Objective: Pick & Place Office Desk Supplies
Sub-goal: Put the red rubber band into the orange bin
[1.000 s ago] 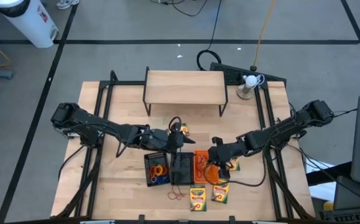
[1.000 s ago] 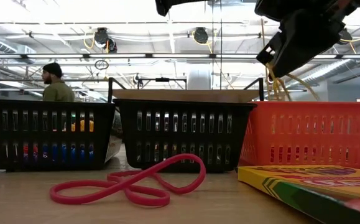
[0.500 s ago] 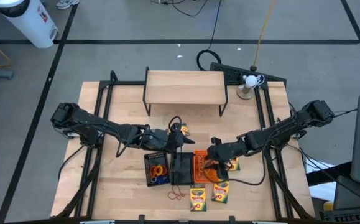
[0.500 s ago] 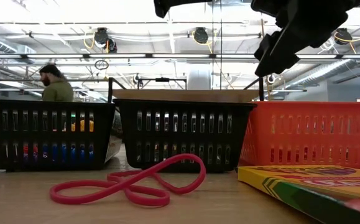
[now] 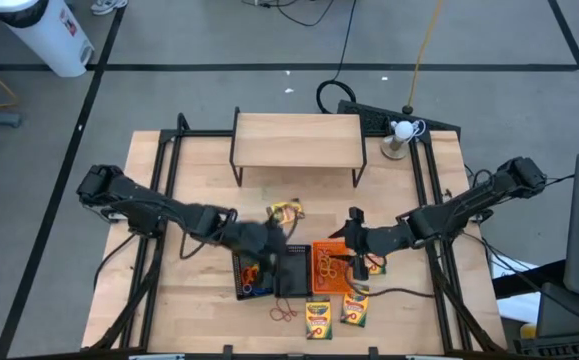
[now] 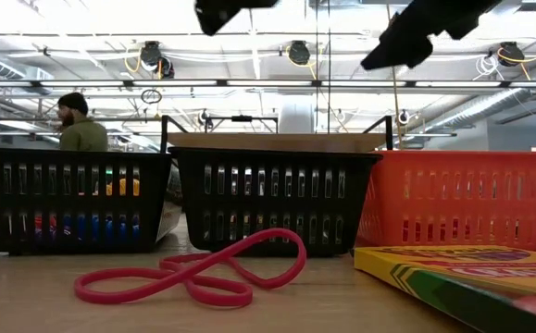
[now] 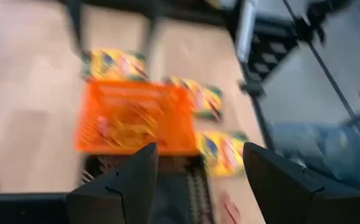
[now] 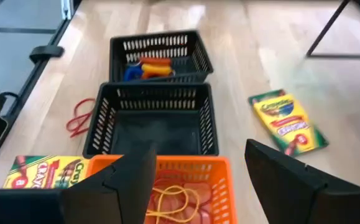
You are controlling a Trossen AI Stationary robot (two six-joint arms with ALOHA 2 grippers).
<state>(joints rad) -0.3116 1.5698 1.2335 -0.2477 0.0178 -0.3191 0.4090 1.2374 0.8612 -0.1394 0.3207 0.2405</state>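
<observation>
Hovering spread-fingered, the right tool [image 5: 354, 250] hangs over the orange tray [image 5: 329, 268], empty.

**Beyond the Supplies**

Stood at the table's far edge: a light wooden shelf [image 5: 297, 139] on black legs. Sat just right of it: a small white ball on a stand [image 5: 401, 132]. Lay coiled behind the shelf: a black cable [image 5: 331, 96]. Stood far left on the floor: a white bin [image 5: 44, 34]. Showed in the room beyond: a person [image 6: 80, 121].
</observation>
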